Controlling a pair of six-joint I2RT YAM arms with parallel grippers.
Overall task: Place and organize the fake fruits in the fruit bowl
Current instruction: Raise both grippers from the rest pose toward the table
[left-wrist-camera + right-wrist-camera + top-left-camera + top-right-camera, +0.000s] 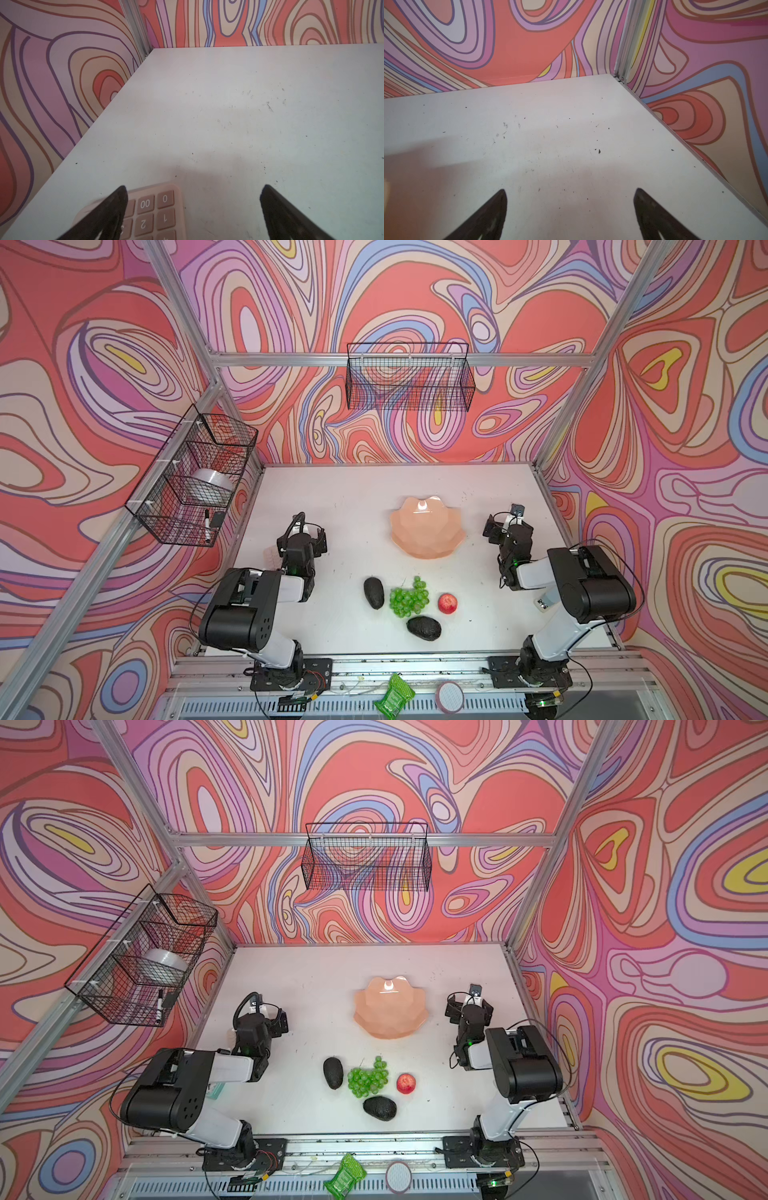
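You can read the keys 00, 0, 1 and 2 on the pink calculator (153,209) only in the left wrist view, below the left gripper (192,191). The right gripper (571,193) sees bare table (550,135), the patterned walls and a sliver of the bowl. Both are spread wide and hold nothing, on folded arms. In a top view the fruit bowl (428,531) is empty; the avocado (373,592), grapes (409,599), apple (447,603) and second avocado (424,628) lie nearer to you.
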